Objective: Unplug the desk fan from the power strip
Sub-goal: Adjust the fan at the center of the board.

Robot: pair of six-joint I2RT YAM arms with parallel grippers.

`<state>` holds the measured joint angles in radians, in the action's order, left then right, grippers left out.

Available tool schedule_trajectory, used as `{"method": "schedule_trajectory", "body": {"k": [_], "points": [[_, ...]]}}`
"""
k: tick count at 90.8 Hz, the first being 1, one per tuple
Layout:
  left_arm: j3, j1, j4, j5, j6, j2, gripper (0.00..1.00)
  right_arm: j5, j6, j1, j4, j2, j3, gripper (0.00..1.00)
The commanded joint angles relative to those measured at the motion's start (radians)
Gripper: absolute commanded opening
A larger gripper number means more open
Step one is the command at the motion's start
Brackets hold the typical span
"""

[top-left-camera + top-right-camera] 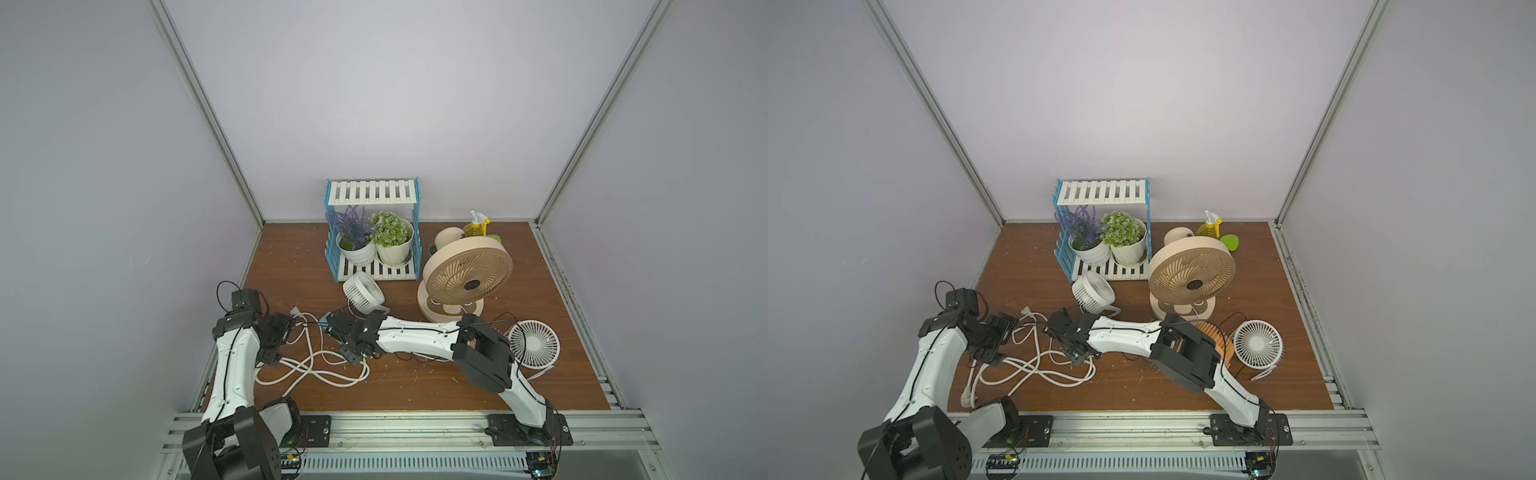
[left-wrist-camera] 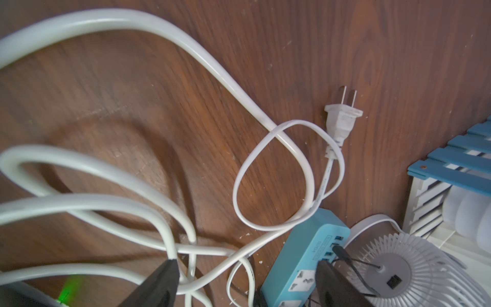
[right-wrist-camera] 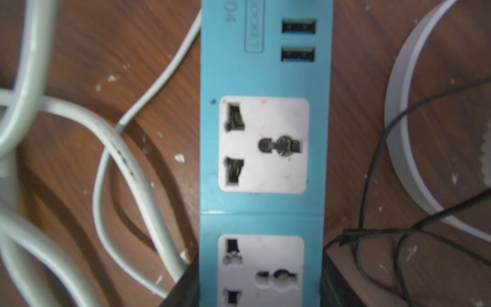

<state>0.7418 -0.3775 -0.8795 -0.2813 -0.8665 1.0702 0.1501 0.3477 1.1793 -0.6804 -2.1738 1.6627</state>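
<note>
R end effector [image 3: 260, 259] sits over the strip [image 3: 265, 79], fingers [image 3: 183, 289] flush w/ both long sides: narrow, clamped on it. Strip lies flat on the tabletop [image 1: 415, 386], front-left of centre, mostly hidden under the R wrist in both top views. Its USB end is just beside the small white fan [image 2: 414, 268]. The two sockets & two USB ports in R wrist view are empty. In L wrist view a black plug [image 2: 340, 251] sits in another USB port.

L end effector [image 2: 247, 263] is wide open, holding nothing, above the tangle of thick white cord [image 2: 106, 24]; one finger is near the strip's side.

A white 2-prong plug [image 2: 342, 122] lies loose on the tabletop, prongs bare, apart from the strip; its thin cord [image 2: 239, 180] loops back past the strip's end. Can't tell which fan it belongs to. Beige fan [image 1: 467, 276] stands upright behind the R arm.
</note>
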Motion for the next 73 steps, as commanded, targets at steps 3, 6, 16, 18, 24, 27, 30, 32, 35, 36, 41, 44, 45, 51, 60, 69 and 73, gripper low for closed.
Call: {"method": "schedule_trajectory", "body": {"k": [3, 6, 16, 18, 24, 27, 30, 32, 35, 36, 41, 44, 45, 51, 60, 69, 73], "points": [[-0.016, -0.004, -0.019, -0.047, 0.044, -0.017, 0.78, -0.013, -0.011, 0.010, 0.005, 0.103, -0.095, 0.44], [-0.023, 0.004, -0.018, -0.055, 0.046, -0.017, 0.75, -0.018, -0.014, 0.010, 0.004, 0.117, -0.110, 0.46], [-0.041, 0.063, -0.012, -0.055, 0.047, -0.021, 0.68, -0.034, -0.034, 0.008, -0.011, 0.166, -0.130, 0.61], [-0.045, 0.074, -0.012, -0.054, 0.047, -0.021, 0.67, -0.036, -0.041, 0.008, -0.014, 0.180, -0.124, 0.63], [-0.056, 0.093, -0.004, -0.053, 0.041, -0.023, 0.64, -0.032, -0.059, 0.009, -0.027, 0.218, -0.087, 0.68], [-0.066, 0.094, 0.008, -0.058, 0.034, -0.027, 0.63, -0.024, -0.069, 0.007, -0.039, 0.227, -0.058, 0.69], [-0.076, 0.094, 0.024, -0.068, 0.027, -0.032, 0.61, -0.015, -0.075, 0.005, -0.048, 0.228, -0.026, 0.69], [-0.083, 0.094, 0.039, -0.080, 0.022, -0.035, 0.60, -0.012, -0.078, 0.002, -0.053, 0.222, -0.005, 0.69], [-0.092, 0.094, 0.070, -0.108, 0.014, -0.037, 0.57, -0.013, -0.074, -0.004, -0.056, 0.211, 0.022, 0.69], [-0.095, 0.094, 0.081, -0.118, 0.011, -0.037, 0.56, -0.014, -0.070, -0.007, -0.057, 0.206, 0.030, 0.69], [-0.115, 0.095, 0.153, -0.170, -0.018, -0.035, 0.53, -0.031, -0.044, -0.027, -0.052, 0.172, 0.067, 0.66], [-0.132, 0.095, 0.210, -0.195, -0.040, -0.032, 0.51, -0.049, -0.024, -0.041, -0.046, 0.149, 0.088, 0.64], [-0.138, 0.095, 0.227, -0.202, -0.050, -0.030, 0.51, -0.053, -0.015, -0.043, -0.043, 0.141, 0.095, 0.63], [-0.171, 0.095, 0.324, -0.237, -0.099, -0.005, 0.49, -0.066, 0.040, -0.063, -0.019, 0.098, 0.125, 0.59], [-0.201, 0.097, 0.433, -0.290, -0.133, 0.055, 0.50, -0.070, 0.115, -0.081, 0.012, 0.043, 0.165, 0.55], [-0.213, 0.101, 0.479, -0.304, -0.134, 0.070, 0.55, -0.085, 0.143, -0.085, 0.038, 0.002, 0.197, 0.56], [-0.216, 0.101, 0.487, -0.307, -0.133, 0.070, 0.57, -0.087, 0.148, -0.087, 0.039, -0.013, 0.210, 0.56]]}}
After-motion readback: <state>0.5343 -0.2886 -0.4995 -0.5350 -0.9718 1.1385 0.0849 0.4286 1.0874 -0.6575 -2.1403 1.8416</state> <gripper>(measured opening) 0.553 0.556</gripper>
